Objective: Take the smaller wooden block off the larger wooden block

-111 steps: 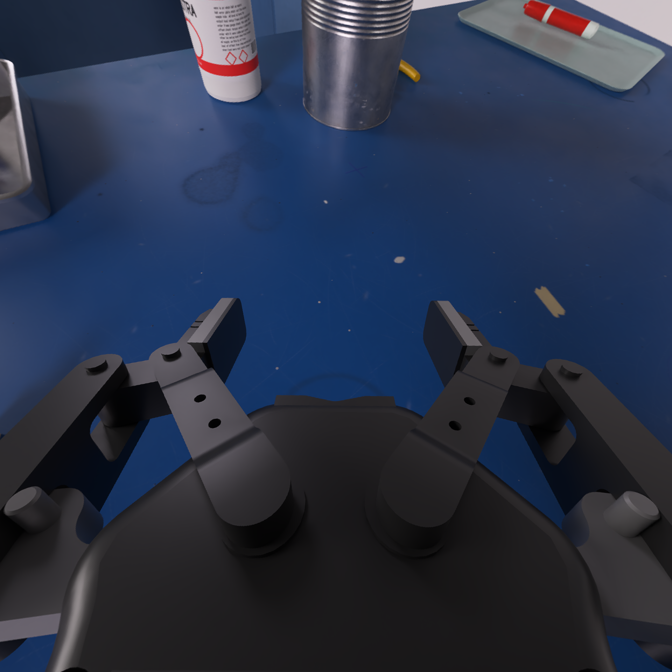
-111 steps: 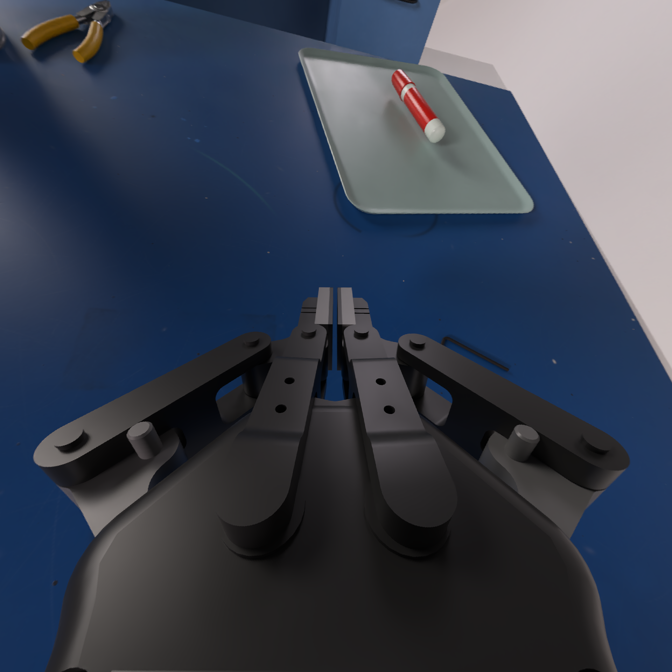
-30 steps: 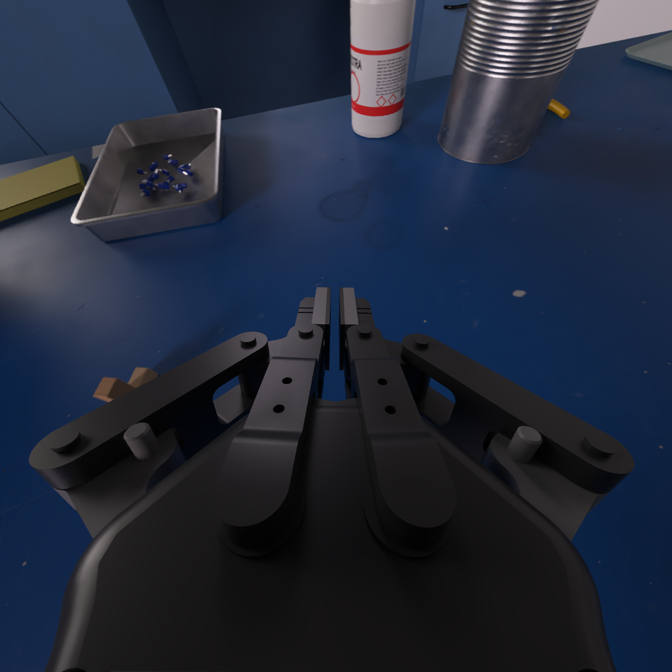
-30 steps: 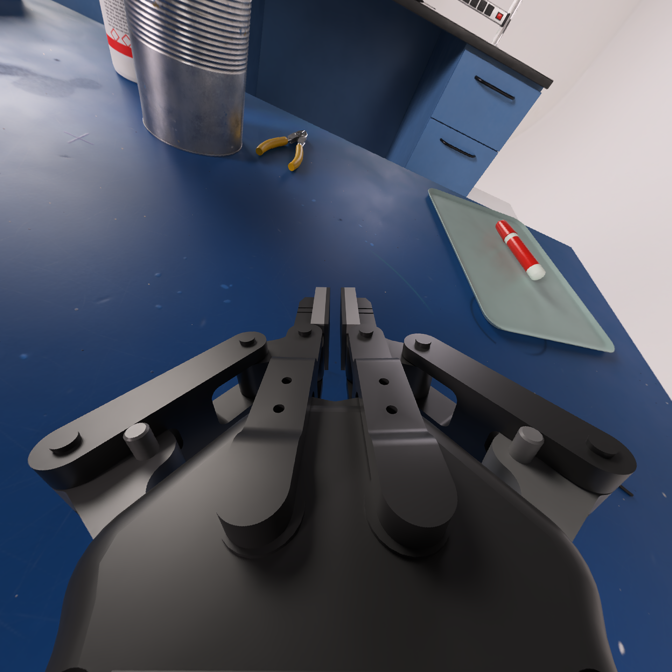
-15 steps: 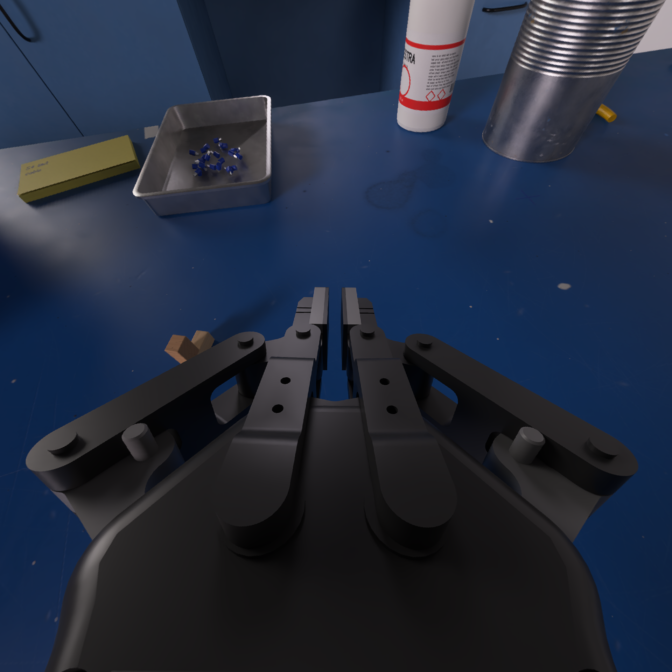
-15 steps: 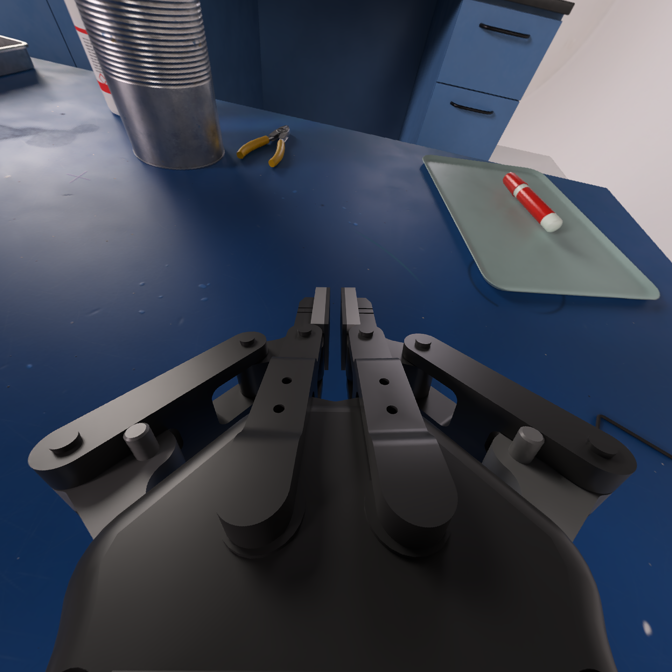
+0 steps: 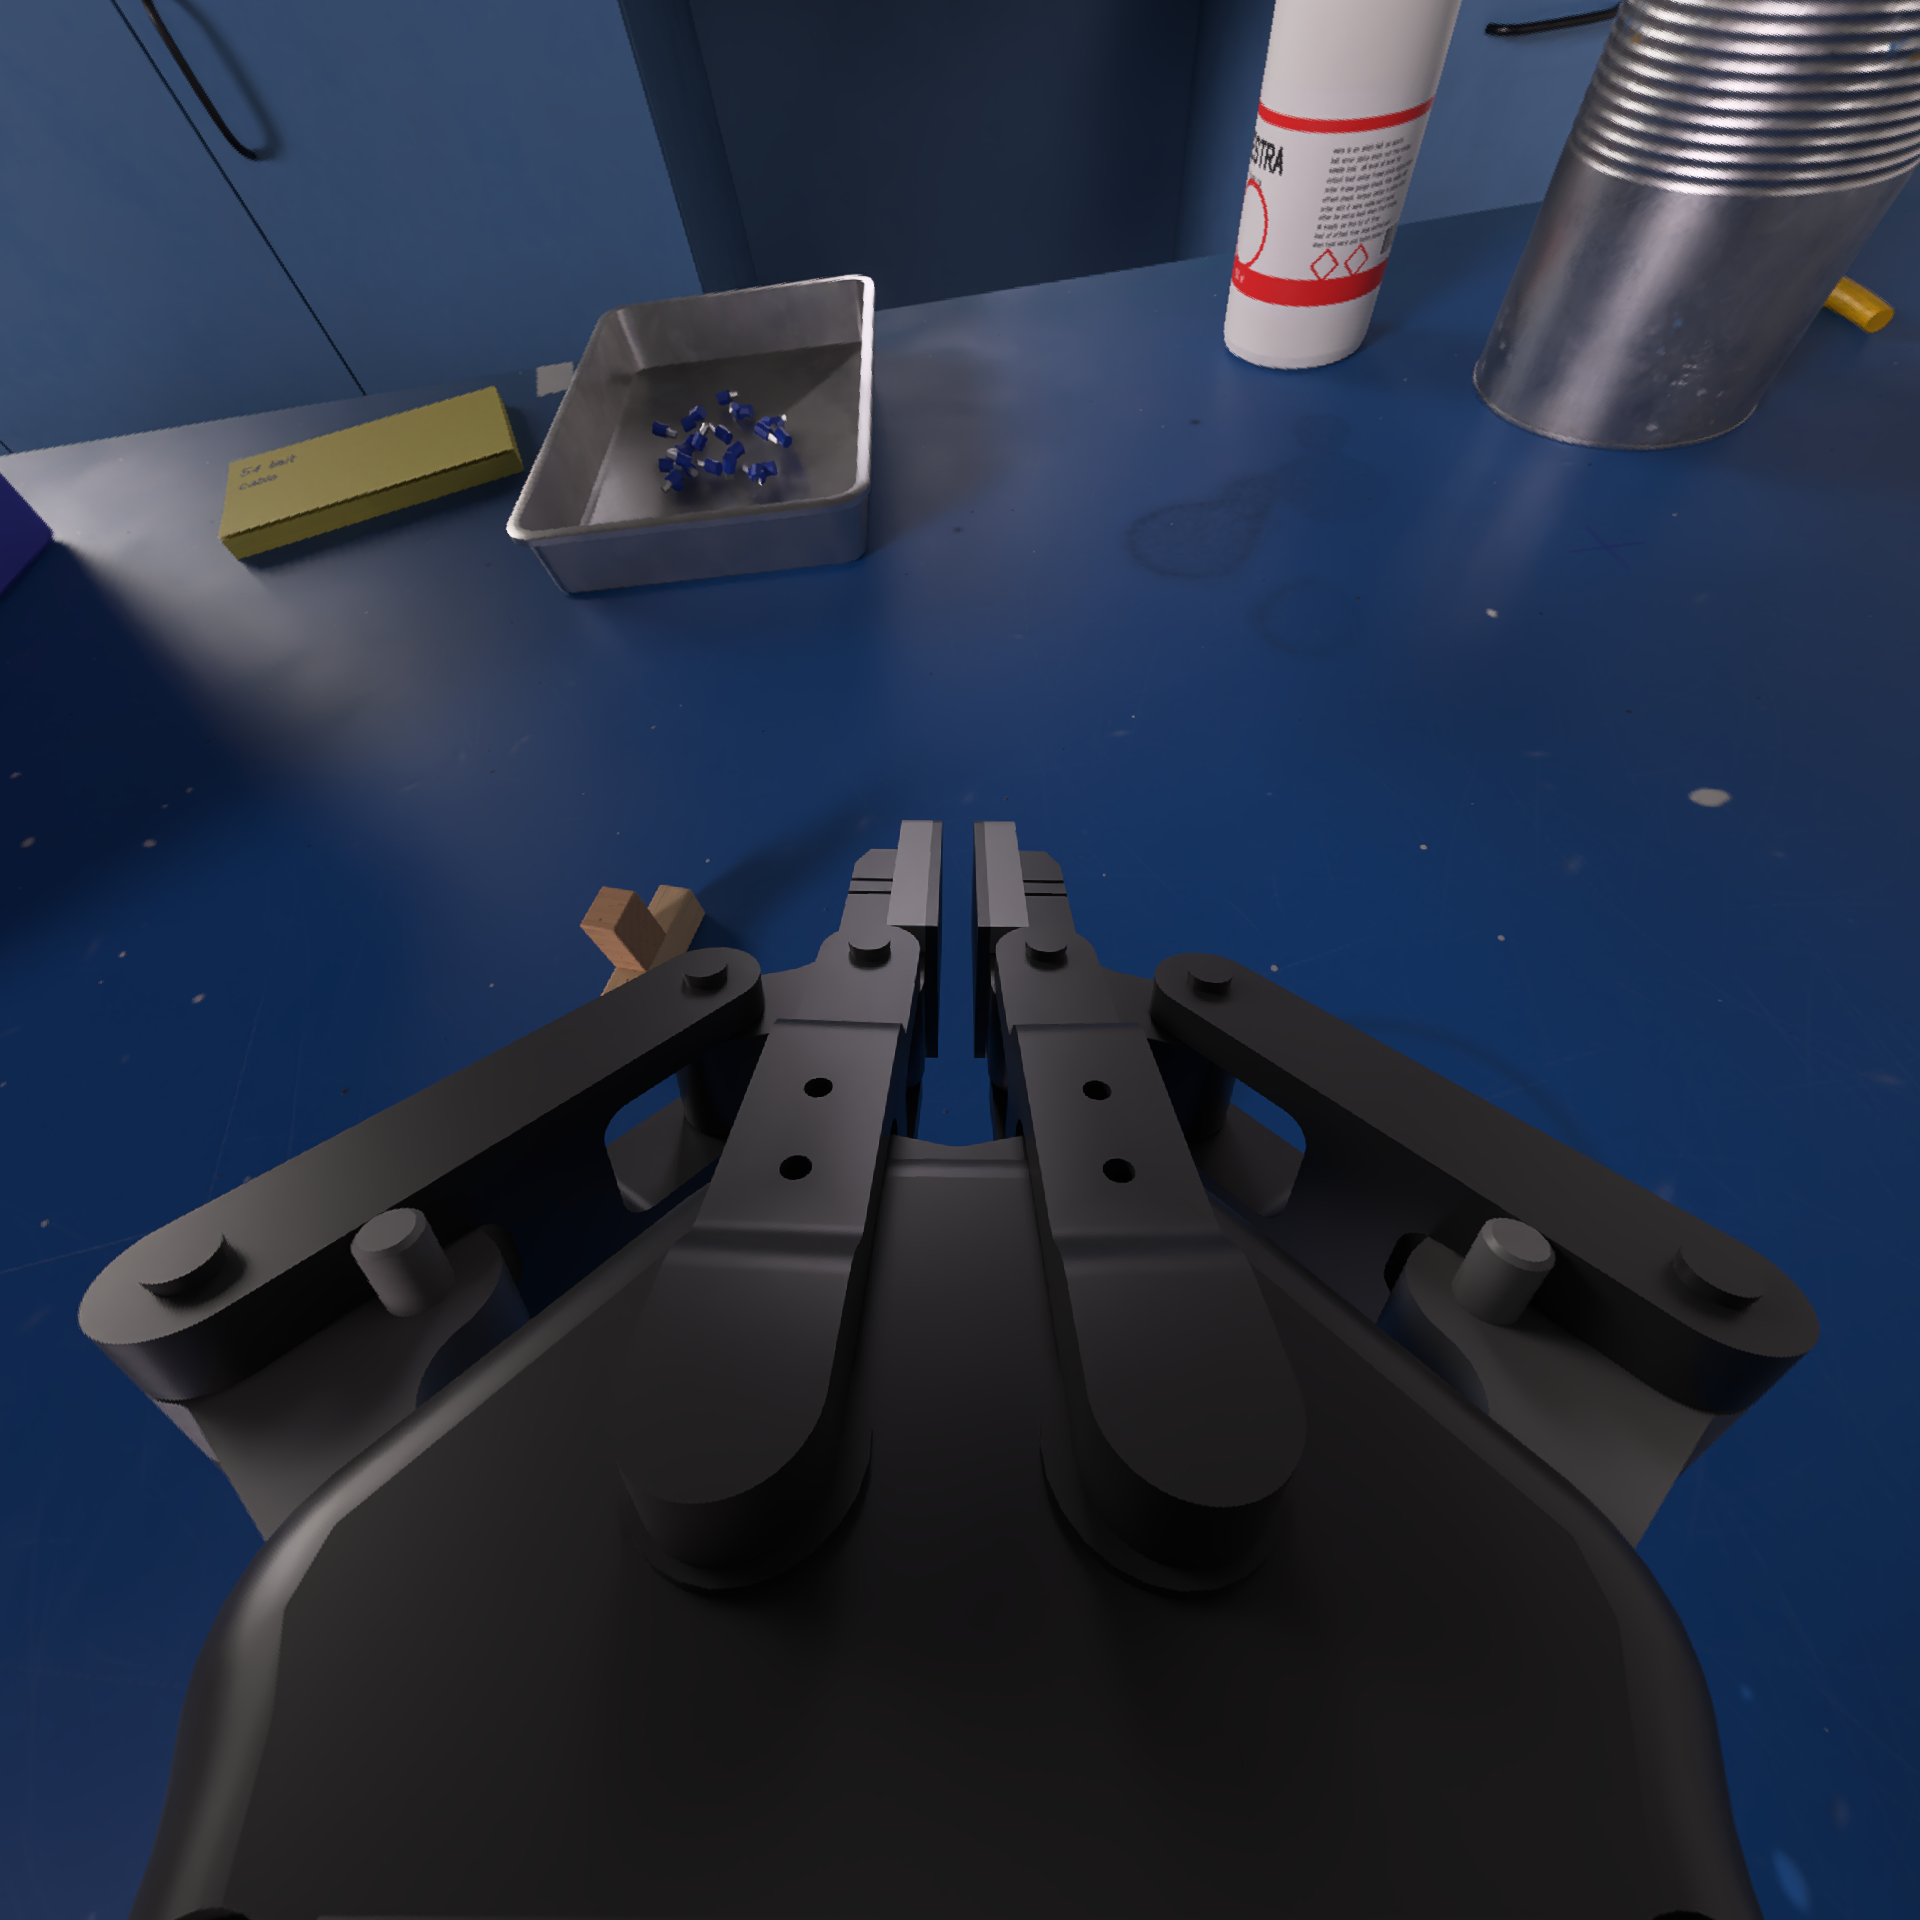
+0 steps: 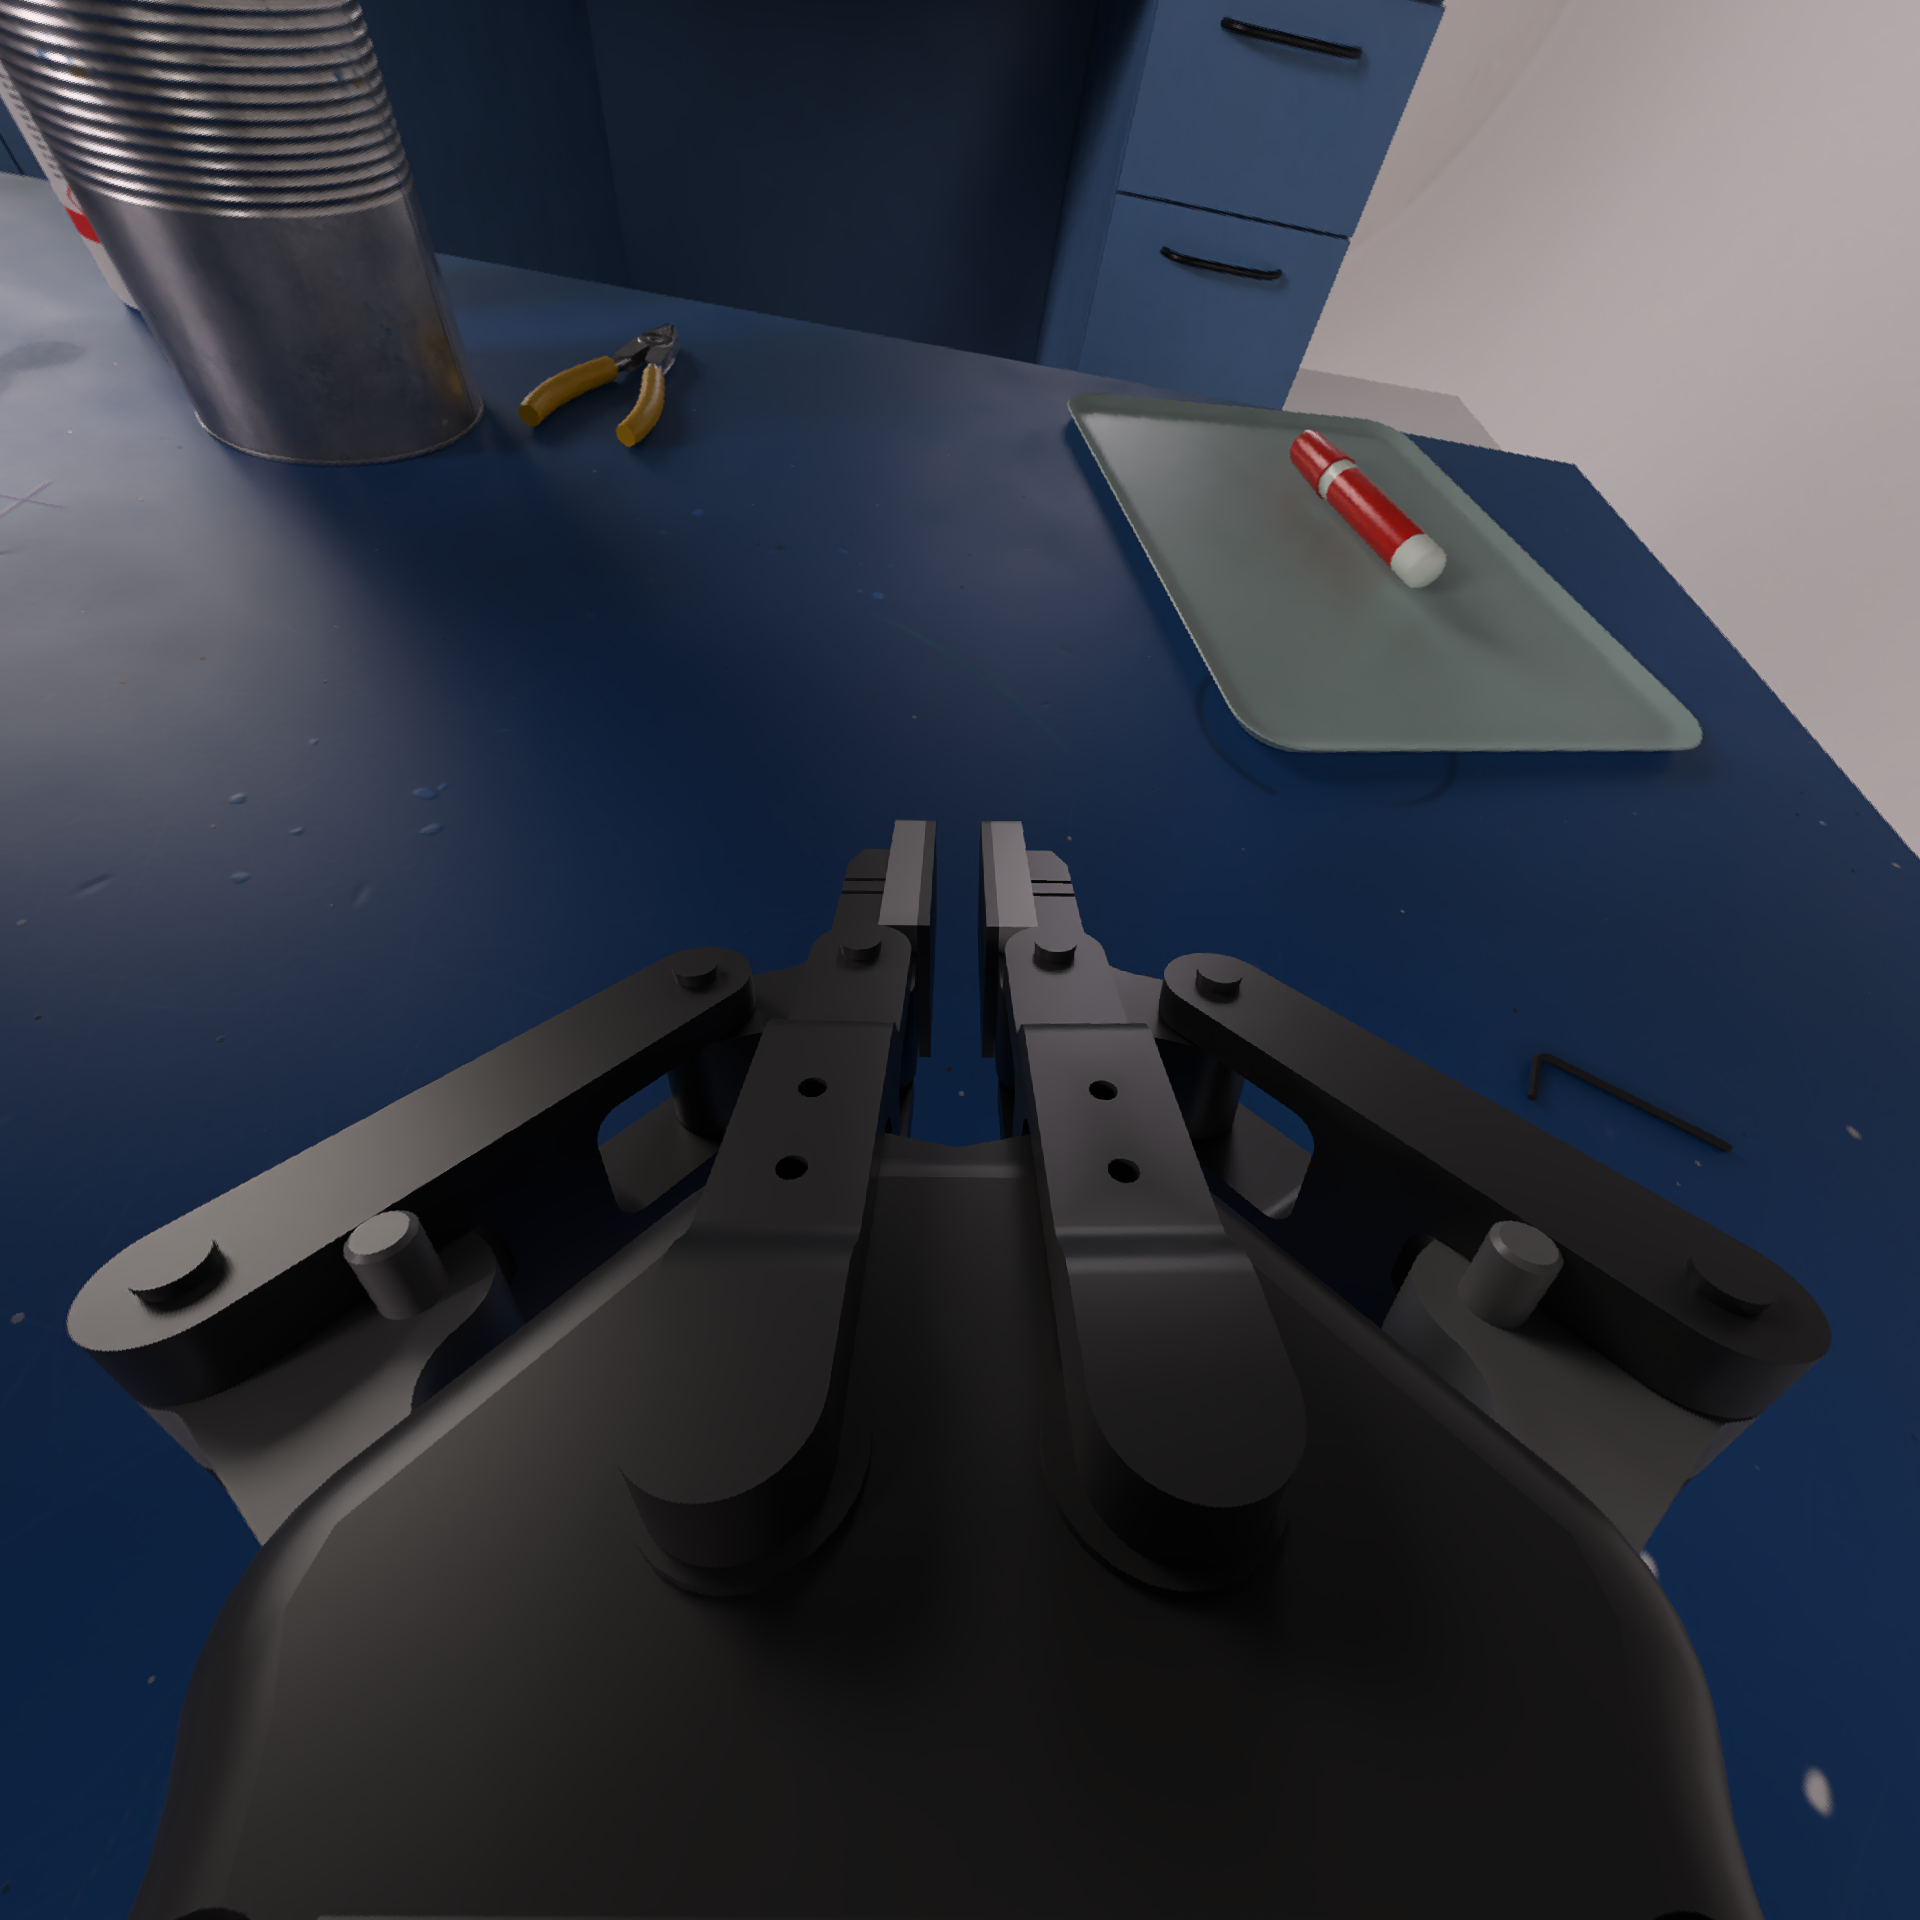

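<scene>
The wooden blocks [image 7: 642, 928] lay on the blue tabletop [image 7: 1143, 727] just left of the left end effector [image 7: 957, 868], partly hidden behind its outer linkage. Only pale tan corners showed — two short square-ended pieces that seemed to cross or lean together in a shallow V. Which was the smaller and which the larger could not be told from this angle, nor whether one still rested on the other.

The left end effector was drawn in to a narrow slit between its pads and held nothing. The right end effector [image 8: 957, 868] was the same, nearly closed and empty, hovering over bare tabletop well apart from the blocks, with a grey tray [image 8: 1538, 717] and its red marker [image 8: 1363, 507] ahead of it.

Judging by look, the blocks were light, rigid and dry — plain wood with flat faces and crisp edges, unlikely to crush or slip under rubber pads. Their lightness was the hazard: a nudge from a finger or linkage would probably skid or topple them. The sensible hold would be across two opposite flat sides of the upper piece, clear of the lower one, with the fingers spread first and brought down squarely.

Farther off stood a metal pan [image 7: 582, 566] of small blue parts, a yellow box [image 7: 364, 468], a white bottle [image 7: 1320, 208] and a ribbed steel can [image 7: 1683, 270].
</scene>
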